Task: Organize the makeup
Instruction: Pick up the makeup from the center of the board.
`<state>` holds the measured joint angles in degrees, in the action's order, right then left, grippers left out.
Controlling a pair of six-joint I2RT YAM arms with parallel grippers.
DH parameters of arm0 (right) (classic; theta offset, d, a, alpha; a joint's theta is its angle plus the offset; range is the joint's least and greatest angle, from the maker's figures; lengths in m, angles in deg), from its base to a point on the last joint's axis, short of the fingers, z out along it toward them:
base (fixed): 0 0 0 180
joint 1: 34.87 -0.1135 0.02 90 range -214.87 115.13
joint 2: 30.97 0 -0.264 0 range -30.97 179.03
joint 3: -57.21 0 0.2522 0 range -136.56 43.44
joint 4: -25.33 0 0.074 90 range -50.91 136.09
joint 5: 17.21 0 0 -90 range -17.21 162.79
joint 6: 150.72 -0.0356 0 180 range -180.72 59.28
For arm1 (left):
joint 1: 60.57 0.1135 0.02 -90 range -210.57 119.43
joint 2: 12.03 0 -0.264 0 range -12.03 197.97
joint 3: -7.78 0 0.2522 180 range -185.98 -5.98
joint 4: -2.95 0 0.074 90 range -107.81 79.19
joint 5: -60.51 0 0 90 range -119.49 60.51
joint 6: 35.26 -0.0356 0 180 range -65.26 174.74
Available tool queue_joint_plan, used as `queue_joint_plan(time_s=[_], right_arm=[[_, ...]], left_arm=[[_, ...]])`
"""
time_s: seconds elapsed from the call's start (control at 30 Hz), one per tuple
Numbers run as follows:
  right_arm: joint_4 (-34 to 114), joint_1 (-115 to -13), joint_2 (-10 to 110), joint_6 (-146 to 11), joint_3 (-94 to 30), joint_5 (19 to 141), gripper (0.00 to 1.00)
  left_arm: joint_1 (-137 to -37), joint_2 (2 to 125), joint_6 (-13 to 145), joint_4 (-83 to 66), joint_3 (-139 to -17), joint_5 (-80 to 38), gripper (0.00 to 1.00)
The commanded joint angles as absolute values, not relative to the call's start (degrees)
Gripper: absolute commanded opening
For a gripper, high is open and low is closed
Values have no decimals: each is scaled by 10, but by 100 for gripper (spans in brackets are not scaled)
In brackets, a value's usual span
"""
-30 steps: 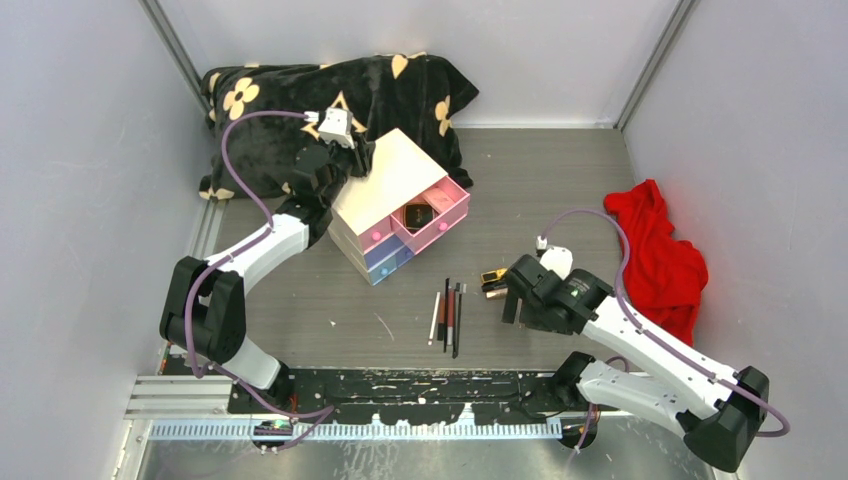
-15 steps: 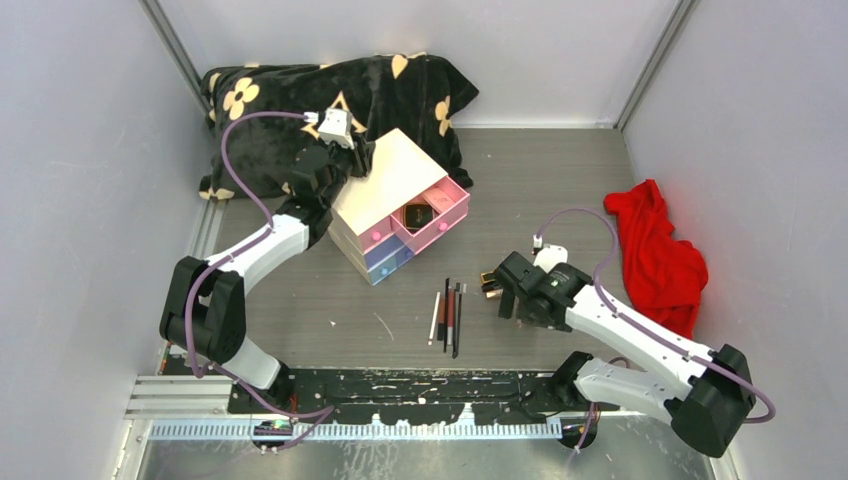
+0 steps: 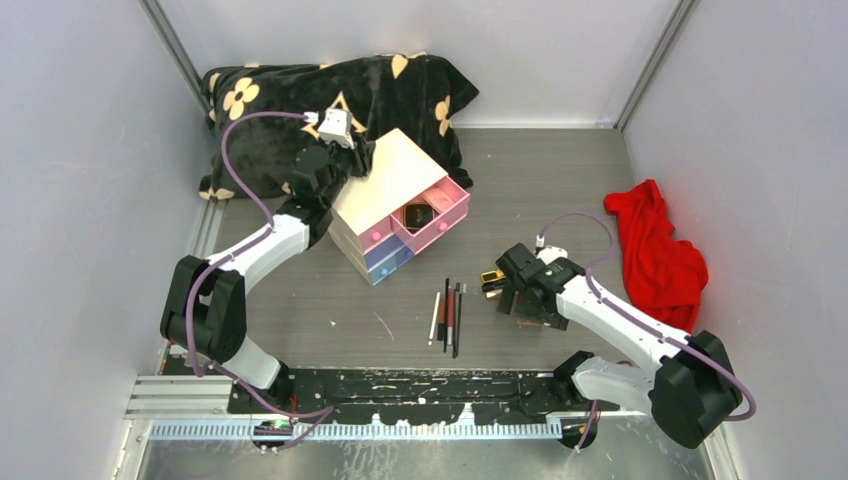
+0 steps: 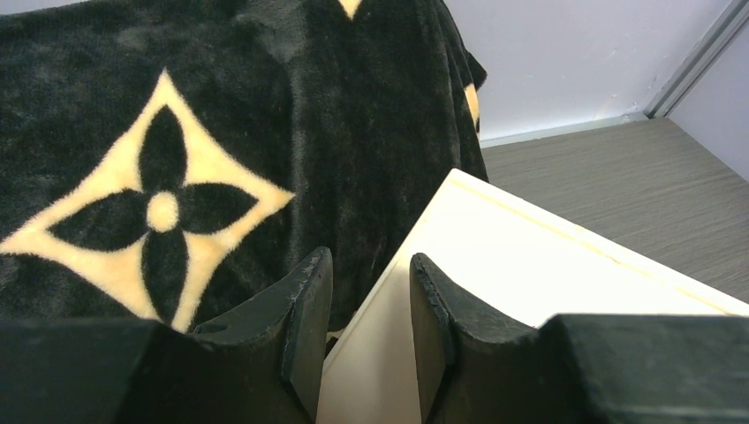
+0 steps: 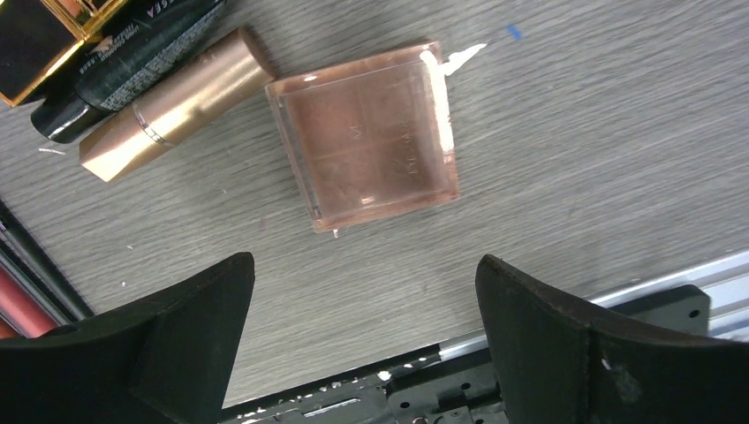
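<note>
A pink square compact [image 5: 364,134] lies flat on the table, with a gold tube [image 5: 177,104], a black tube [image 5: 132,66] and a black-gold case [image 5: 35,44] just beyond it. My right gripper [image 5: 362,265] is open wide and empty, hovering over the compact; in the top view the right gripper [image 3: 520,300] hides it. Several thin pencils [image 3: 448,315] lie side by side left of it. A black-gold compact [image 3: 417,215] sits in the open pink drawer. My left gripper [image 4: 369,261] is part open at the back top edge of the cream box [image 4: 530,265].
The cream drawer box [image 3: 392,190] stands at middle left against a black floral blanket [image 3: 300,90]. A red cloth [image 3: 660,255] lies at the right. The black base rail [image 5: 530,389] runs along the near edge.
My right arm has come down, so the open gripper now sits lower over the pink compact. The left arm has not moved.
</note>
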<state>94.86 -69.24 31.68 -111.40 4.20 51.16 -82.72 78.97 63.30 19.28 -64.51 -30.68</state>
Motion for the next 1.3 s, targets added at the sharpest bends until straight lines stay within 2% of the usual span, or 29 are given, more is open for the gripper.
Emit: queue_joint_plan(time_s=[0.0,0.57,1.27], right_arm=[[898,-690,329,-1114,60,550,100],[866,-623,316,-1104,89,560,100],[811,-557,409,-998,54,566,100]], left_arm=[[-833,868,688,-39,-582,-281,38],[-833,866,683,-40,-578,-285,38],[-832,858,678,-39,-576,-294,38]])
